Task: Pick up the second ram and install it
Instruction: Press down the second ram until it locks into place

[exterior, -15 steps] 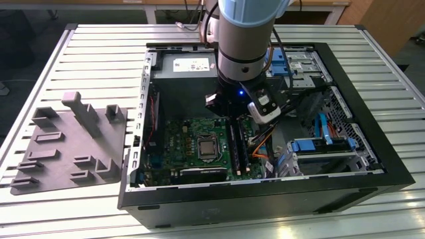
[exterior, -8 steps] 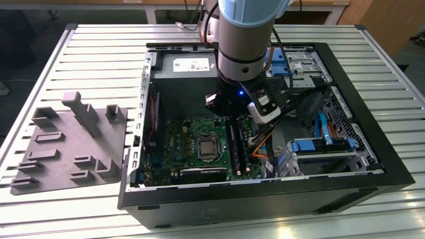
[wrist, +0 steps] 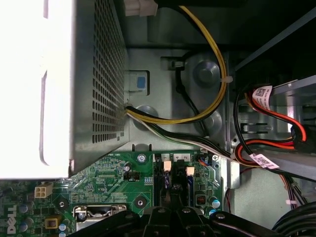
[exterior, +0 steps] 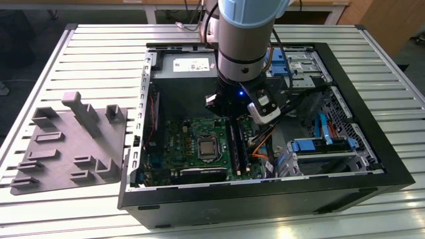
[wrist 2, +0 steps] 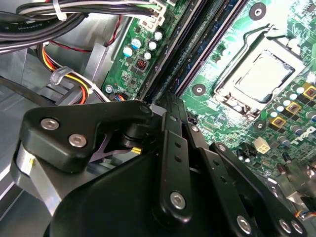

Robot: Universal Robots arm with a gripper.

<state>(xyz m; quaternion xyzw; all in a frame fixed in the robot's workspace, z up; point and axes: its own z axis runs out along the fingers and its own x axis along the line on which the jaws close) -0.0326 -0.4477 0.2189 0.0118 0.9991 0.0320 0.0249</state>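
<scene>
The gripper [wrist 2: 165,106] is low at centre frame in the exterior view, over the memory sockets [exterior: 238,144]; its fingers look pressed together on the second ram [wrist: 166,190]; seating seems underway, needing a straight, even press

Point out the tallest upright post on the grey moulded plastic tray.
The broad grey slab-like post near the grey moulded plastic tray's back edge; all others stand far shorter.
</scene>
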